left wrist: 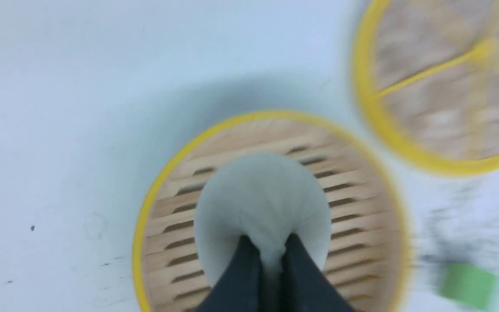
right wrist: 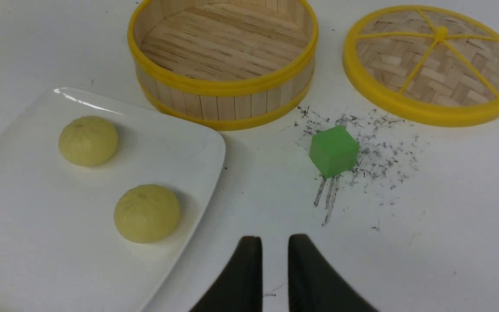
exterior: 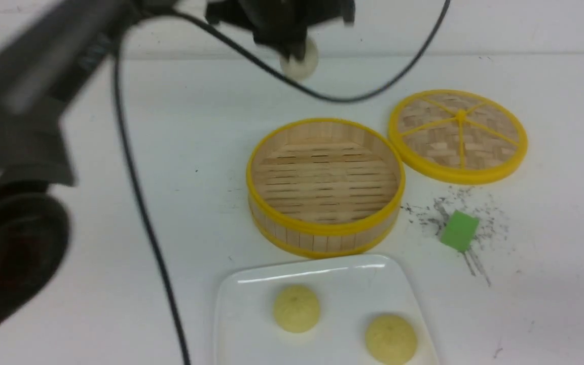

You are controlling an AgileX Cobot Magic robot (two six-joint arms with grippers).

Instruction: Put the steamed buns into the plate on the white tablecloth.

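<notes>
The left gripper (left wrist: pixel 269 253) is clamped on the whiter steamed bun (left wrist: pixel 262 195), holding it in the air above the bamboo steamer (exterior: pixel 322 230) and clear of its slats. The right gripper (right wrist: pixel 274 242) hangs over the white tablecloth (exterior: pixel 195 152) near the plate (exterior: pixel 241 324), its jaws slightly parted and gripping nothing. One pale yellow bun (exterior: pixel 296 308) and a second yellow bun (exterior: pixel 391 338) sit apart on the plate. The woven lid (exterior: pixel 458 136) and the green block (exterior: pixel 459 230) lie to the steamer's right.

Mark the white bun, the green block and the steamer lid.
white bun (left wrist: pixel 262 195): left wrist view, middle of its dome.
green block (right wrist: pixel 334 149): right wrist view, centre of the cube.
steamer lid (exterior: pixel 458 137): front view, woven surface near the hub.
</notes>
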